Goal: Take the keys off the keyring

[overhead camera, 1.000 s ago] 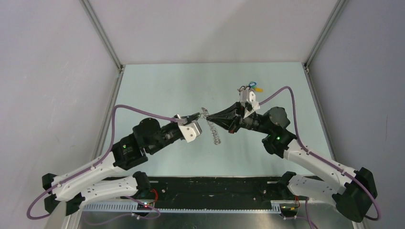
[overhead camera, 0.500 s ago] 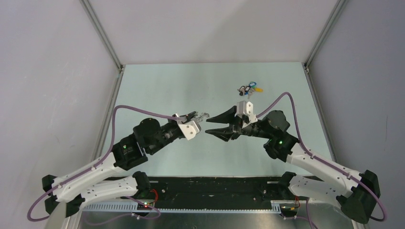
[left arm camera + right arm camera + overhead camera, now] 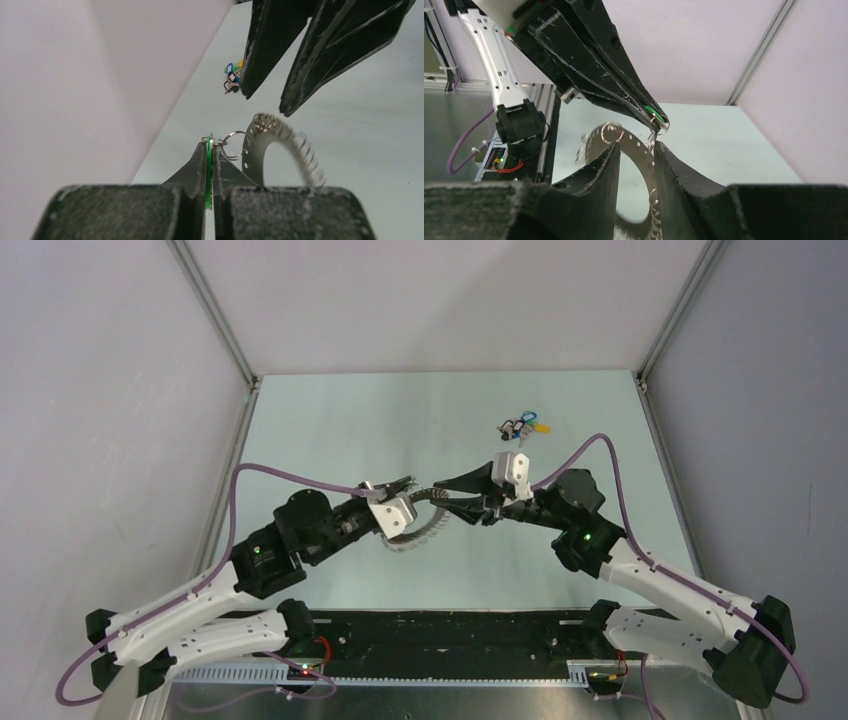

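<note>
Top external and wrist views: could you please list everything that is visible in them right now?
keyring: 1, grey metal, over mid-table between the two tools
green key: 1, green head, clamped in the left tool
small split ring: 1, silver, at the green key's tip, by the keyring
key bunch: 1, blue and yellow heads, toward the back of the table, a little right of centre
table: 1, pale green
cables: 2, purple, one along each arm
left tool: 1, black, shut on the green key
right tool: 1, black, open, fingers either side of the keyring

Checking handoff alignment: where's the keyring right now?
Top view, mid-table between the arms: the keyring hangs off the green key pinched in the left end effector, its band running between the right end effector's open fingers.
</note>
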`<state>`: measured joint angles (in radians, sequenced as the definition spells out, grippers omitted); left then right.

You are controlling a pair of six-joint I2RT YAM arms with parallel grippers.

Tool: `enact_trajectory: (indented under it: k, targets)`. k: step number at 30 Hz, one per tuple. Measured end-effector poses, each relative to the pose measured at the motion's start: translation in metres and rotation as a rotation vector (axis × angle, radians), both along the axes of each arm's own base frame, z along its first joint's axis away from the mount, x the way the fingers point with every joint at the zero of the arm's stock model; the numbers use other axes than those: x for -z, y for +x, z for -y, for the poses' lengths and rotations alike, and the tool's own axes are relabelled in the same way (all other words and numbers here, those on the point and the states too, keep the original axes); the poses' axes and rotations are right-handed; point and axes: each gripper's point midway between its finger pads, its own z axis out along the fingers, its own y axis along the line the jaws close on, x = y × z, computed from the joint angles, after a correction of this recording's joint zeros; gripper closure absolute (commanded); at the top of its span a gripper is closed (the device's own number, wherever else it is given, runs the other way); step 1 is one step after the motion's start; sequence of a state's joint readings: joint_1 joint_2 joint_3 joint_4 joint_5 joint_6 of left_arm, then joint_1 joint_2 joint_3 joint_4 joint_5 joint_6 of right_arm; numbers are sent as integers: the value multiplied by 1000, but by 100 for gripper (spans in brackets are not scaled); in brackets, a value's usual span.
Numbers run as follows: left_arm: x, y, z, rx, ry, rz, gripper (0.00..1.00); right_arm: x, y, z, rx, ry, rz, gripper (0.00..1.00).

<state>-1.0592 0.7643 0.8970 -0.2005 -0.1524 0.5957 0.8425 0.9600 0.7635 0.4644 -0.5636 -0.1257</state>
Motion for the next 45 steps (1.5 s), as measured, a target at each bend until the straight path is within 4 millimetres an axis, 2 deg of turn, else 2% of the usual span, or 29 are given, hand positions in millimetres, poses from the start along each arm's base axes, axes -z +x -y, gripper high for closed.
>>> enact_trajectory:
  k: [8,20,22,24,26,33,41,45]
  targets:
    - [-2,-2,-1,8,-8,4,100,11,9,-13,7,-61,-19,67]
    - [-3,-4,1,27,-7,9,100,14,22,-25,27,-83,-30,73]
    - [-3,-5,1,30,-8,10,100,17,24,-26,32,-88,-34,77]
    - [-4,-6,1,33,-11,11,100,18,25,-27,33,-91,-35,88]
    - [-6,-6,-1,33,-16,14,100,19,25,-28,32,-94,-37,90]
    - [-8,-7,-2,33,-21,18,100,13,26,-32,19,-90,-31,78]
    - [-8,-7,-2,34,-21,18,100,11,23,-34,-3,-96,-30,82]
    - [-8,-7,-2,34,-21,18,100,13,22,-34,-8,-105,-36,73]
